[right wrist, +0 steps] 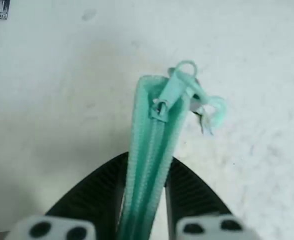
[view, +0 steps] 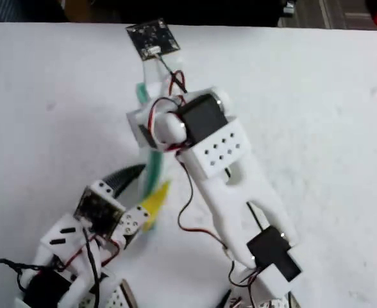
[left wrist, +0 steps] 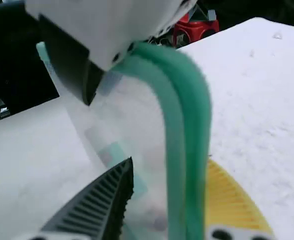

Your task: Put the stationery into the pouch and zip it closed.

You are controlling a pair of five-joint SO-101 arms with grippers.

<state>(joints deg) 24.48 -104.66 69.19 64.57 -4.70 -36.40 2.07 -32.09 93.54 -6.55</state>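
Clear plastic pouch with mint-green zip (right wrist: pixel 149 130): up on edge over white table (view: pixel 317 96), clamped tight along the zip by right gripper (right wrist: pixel 148 159), arm stretched across mid-table. Left gripper (left wrist: pixel 169 165) low beside it, black and yellow fingers parted, straddling the pouch. Slider (right wrist: pixel 162 106) sitting at zip's end.

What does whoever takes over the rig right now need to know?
Right pincer: shut on the clear plastic pouch with teal zip, zip edge up, over the white table.
Left pincer: at the zip edge's end away from the slider; grip unclear.
Done: teal slider sits at the zip's end; the band looks closed.
Left: confirm the stationery is inside (contents too blurred to tell), then release.
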